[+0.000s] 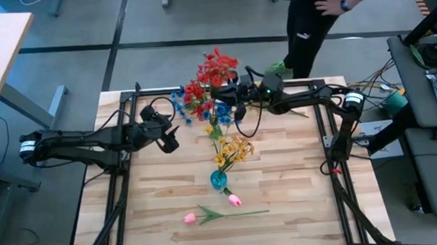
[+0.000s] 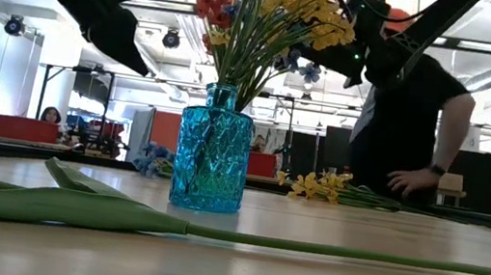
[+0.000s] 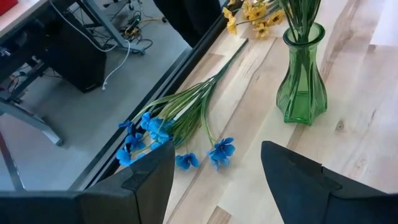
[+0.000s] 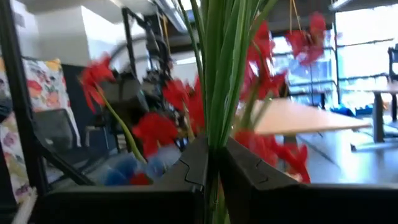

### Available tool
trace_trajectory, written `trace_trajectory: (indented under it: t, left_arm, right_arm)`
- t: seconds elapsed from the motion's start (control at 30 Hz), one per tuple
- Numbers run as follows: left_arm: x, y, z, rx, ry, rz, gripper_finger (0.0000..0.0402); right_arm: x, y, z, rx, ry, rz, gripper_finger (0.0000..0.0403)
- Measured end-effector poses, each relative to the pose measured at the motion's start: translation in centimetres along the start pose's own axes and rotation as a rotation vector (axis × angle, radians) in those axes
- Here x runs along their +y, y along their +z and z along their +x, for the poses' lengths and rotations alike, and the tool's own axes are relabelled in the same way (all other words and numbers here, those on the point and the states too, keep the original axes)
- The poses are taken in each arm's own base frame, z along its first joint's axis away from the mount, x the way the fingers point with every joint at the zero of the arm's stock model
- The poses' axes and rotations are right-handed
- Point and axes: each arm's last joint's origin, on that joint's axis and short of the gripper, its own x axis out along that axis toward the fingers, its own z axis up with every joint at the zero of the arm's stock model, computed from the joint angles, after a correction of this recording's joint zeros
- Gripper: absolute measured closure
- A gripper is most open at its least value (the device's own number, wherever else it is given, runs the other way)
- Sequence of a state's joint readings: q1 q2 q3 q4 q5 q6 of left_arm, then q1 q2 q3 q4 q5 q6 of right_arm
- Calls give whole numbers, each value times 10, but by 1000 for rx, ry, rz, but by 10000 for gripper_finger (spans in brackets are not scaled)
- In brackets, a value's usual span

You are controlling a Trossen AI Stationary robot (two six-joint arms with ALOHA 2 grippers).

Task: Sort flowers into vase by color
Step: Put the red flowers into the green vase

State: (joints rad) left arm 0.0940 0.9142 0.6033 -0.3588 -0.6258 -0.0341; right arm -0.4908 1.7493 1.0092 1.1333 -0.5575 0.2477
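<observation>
My right gripper (image 4: 212,155) is shut on a red spray (image 1: 212,71) and hovers over the table's far middle (image 1: 231,97). My left gripper (image 3: 214,180) is open above and just short of the blue spray (image 3: 168,134), which lies flat at the far edge (image 1: 179,103). A green glass vase (image 3: 302,78) stands beside it with green stems inside. Yellow sprays (image 1: 235,150) stand in the blue glass vase (image 2: 212,152). Another yellow spray (image 2: 317,182) lies on the table. One pink tulip lies near the front; another stands in the blue vase. My right gripper pinches the red spray's bundled green stems (image 4: 214,134) between its two fingers, below the blossoms. The stems run upright through the hold, and the fingers lie across them. The red blossoms (image 4: 155,127) fan out above the fingers. The stems' lower ends are hidden below the fingers.
A black frame (image 1: 126,105) rims the table's left, right and far sides. A person (image 1: 326,9) stands just beyond the far edge, hand on hip in the low view (image 2: 415,114). The wooden top (image 1: 298,178) is bare on the right and the near left.
</observation>
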Motion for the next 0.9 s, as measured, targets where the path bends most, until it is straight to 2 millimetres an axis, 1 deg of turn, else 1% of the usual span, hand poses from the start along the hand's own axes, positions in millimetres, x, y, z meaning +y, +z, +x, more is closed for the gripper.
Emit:
trace_trajectory:
  t: [0.17,0.43,0.9]
  left_arm:
    - [0,0,0,0,1,0,178]
    - [1,0,0,0,19,0,178]
    - [1,0,0,0,21,0,178]
  right_arm:
    - [-1,-4,0,34,-14,-5,381]
    - [6,-10,4,73,2,-79,381]
    - [8,-15,5,115,6,-92,380]
